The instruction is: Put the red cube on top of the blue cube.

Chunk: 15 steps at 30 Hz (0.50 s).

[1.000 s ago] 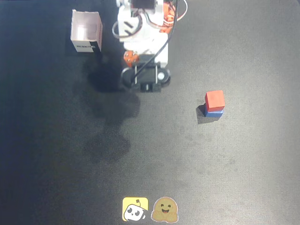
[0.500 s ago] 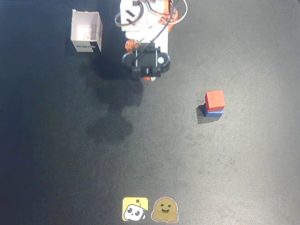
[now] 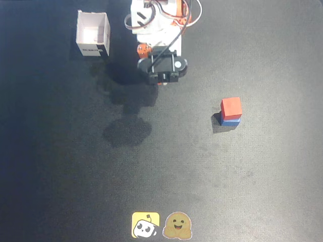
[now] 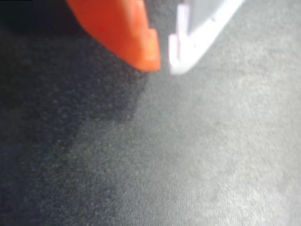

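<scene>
In the overhead view the red cube point(image 3: 231, 107) sits squarely on top of the blue cube point(image 3: 231, 121), at the right of the dark mat. Only a thin strip of blue shows under the red. The arm's wrist head point(image 3: 162, 69) is folded back near the base at the top centre, far to the upper left of the stack. In the wrist view my gripper point(image 4: 163, 65) enters from the top. Its orange finger point(image 4: 127, 33) and white finger point(image 4: 197, 33) stand almost tip to tip, with nothing between them and only bare mat below. Neither cube shows in the wrist view.
A white open-topped box point(image 3: 93, 33) stands at the top left, beside the arm's base point(image 3: 159, 17). Two stickers point(image 3: 161, 225) lie at the mat's bottom edge. The arm's shadow point(image 3: 127, 132) falls left of centre.
The arm has drawn back toward its base, upward in the overhead view, and its shadow has shrunk with it. The stacked cubes have not moved.
</scene>
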### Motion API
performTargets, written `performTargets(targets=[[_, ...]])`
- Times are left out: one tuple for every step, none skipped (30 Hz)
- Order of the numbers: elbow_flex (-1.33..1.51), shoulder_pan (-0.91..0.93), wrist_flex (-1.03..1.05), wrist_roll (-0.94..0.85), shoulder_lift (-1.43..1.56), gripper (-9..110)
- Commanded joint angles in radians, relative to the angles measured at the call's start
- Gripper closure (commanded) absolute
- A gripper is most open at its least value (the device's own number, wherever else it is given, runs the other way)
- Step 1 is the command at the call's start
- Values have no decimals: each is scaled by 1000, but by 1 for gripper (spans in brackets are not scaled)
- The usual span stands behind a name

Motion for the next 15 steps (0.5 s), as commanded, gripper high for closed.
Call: performTargets(targets=[[-5,5,3,-49,9,101],[-5,5,3,-51,9,101],[-5,5,3,-51,9,101],[-5,5,3,-49,9,101],[-5,5,3,-49,9,101],[-5,5,3,-49,9,101],[-5,5,3,-34,9,101],[-5,5,3,-29,9,101],[-5,5,3,-29,9,101],[-5,5,3,-29,9,101],[-5,5,3,-29,9,101],[-5,5,3,-29,9,101],[-5,5,3,-29,9,101],[-5,5,3,-29,9,101],[-5,5,3,-29,9,101]])
